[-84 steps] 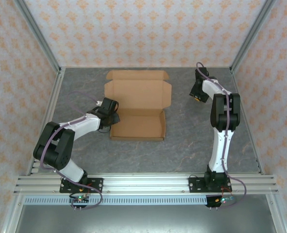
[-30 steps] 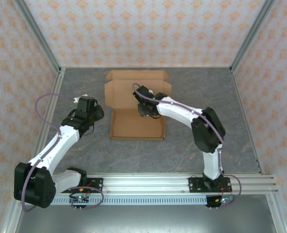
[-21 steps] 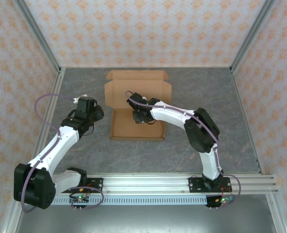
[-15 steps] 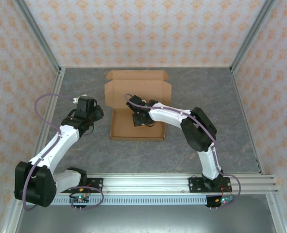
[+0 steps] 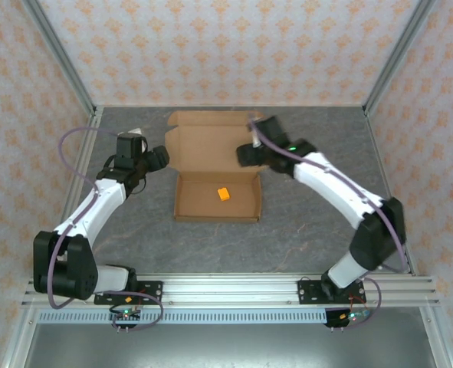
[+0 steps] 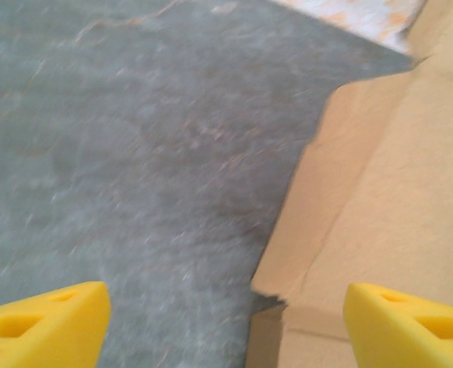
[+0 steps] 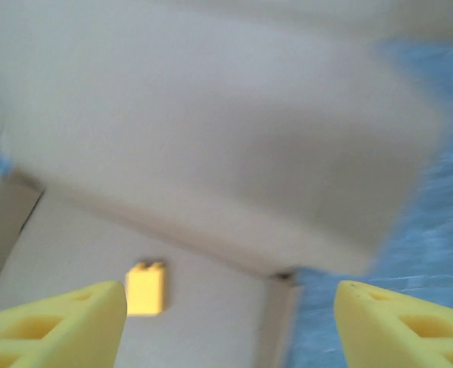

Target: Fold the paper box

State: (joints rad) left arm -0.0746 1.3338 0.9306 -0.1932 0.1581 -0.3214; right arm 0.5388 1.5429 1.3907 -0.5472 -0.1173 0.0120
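Brown paper box (image 5: 215,149): my right wrist sees its orange block (image 7: 146,288), my left a flap (image 6: 318,207). Arms reach inward, left gripper (image 5: 159,157) and right gripper (image 5: 245,156) gaping empty.

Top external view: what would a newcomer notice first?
The brown paper box sits at the middle of the grey table, its tray walls up and its lid open toward the far wall. A small orange piece lies on the tray floor. The left gripper and right gripper, both open, flank the lid.
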